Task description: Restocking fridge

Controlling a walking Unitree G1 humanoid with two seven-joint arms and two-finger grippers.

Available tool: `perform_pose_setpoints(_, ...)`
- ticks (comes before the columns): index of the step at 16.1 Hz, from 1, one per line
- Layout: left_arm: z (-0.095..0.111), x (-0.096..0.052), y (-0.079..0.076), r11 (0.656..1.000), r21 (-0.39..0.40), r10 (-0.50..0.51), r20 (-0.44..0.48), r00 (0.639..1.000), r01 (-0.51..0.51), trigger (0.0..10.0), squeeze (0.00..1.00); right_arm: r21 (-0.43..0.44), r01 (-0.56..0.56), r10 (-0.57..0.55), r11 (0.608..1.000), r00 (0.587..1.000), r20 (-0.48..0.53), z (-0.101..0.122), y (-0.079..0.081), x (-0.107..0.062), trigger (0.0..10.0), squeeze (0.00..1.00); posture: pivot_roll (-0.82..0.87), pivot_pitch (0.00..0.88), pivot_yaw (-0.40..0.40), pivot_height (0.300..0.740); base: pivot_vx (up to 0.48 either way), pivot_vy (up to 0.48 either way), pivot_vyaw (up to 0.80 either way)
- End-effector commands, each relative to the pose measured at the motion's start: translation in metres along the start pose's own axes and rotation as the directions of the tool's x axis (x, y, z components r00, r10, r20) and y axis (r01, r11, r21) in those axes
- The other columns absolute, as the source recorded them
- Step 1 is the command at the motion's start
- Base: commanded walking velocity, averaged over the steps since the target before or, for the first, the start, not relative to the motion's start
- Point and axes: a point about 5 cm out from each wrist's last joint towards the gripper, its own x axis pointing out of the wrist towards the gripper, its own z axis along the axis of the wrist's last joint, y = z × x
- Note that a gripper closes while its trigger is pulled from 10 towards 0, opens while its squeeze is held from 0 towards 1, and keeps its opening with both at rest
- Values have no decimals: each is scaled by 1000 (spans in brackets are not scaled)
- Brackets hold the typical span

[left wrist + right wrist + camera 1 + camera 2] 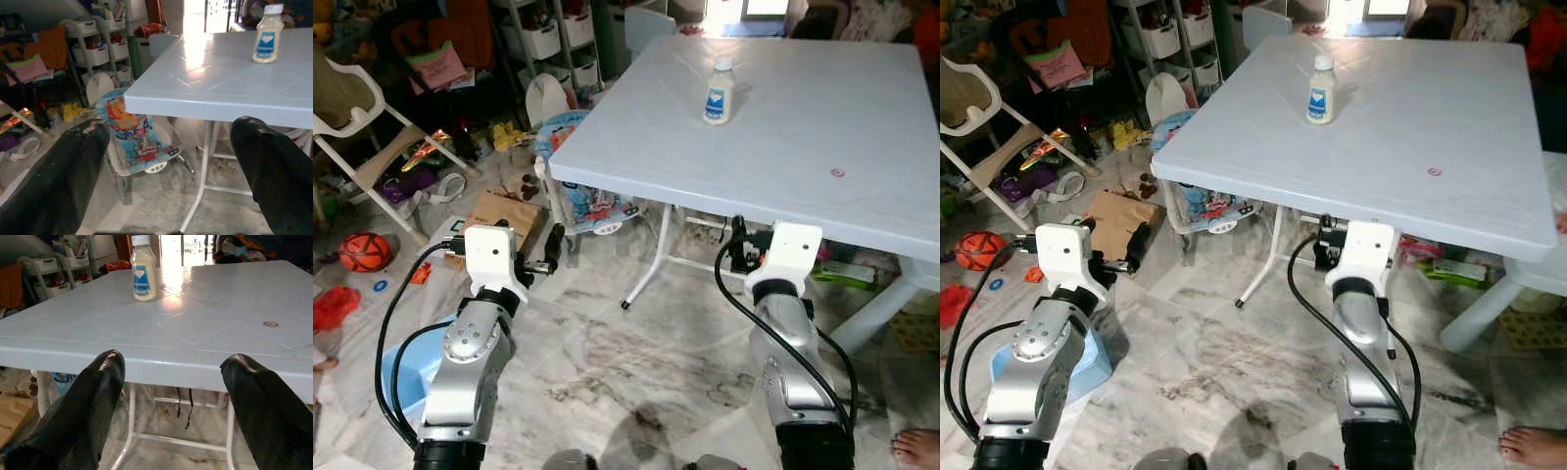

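One bottle (719, 91) with a white cap and a blue label stands upright on the pale blue tabletop (822, 127), well back from the near edge, seen from the left eye. Both silver arms are raised before that edge. The left gripper (551, 249) is out to the left of the tabletop's corner, above the marble floor (607, 362). The right gripper (737, 245) sits just in front of the near edge. A small red mark (837, 172) lies on the tabletop to the right of the bottle. A cardboard box (499, 215), an orange ball (364, 251) and a white chair (352, 117) are on the cluttered floor at the left.

From the right eye, a person's bare foot (1533, 446) rests on the floor at the lower right.

Along the left wrist, the jaws are spread wide with nothing between them, facing the tabletop's corner; a baby bouncer (134, 134) stands under it.

Along the right wrist, the jaws are also spread and empty, level with the tabletop's edge, the bottle far beyond them.
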Motion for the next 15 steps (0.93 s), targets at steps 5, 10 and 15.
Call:
perform_pose_setpoints(5,3,3,6,1000,25,2,2,1000,-2,10000,0,16,-5,5,1000,1000,10,1,8,3,10000,0,37,19,119,740,0,0,0)
perform_pose_setpoints(10,8,5,2,999,-10,-42,24,999,43,10000,0,22,2,-2,1000,1000,9,0,6,4,10000,0,41,0,95,740,115,0,-160)
perform_pose_setpoints(15,-1,1,-8,997,-58,-42,12,999,42,10000,0,19,-33,33,999,999,19,1,9,11,10000,0,31,0,50,740,370,0,-248)
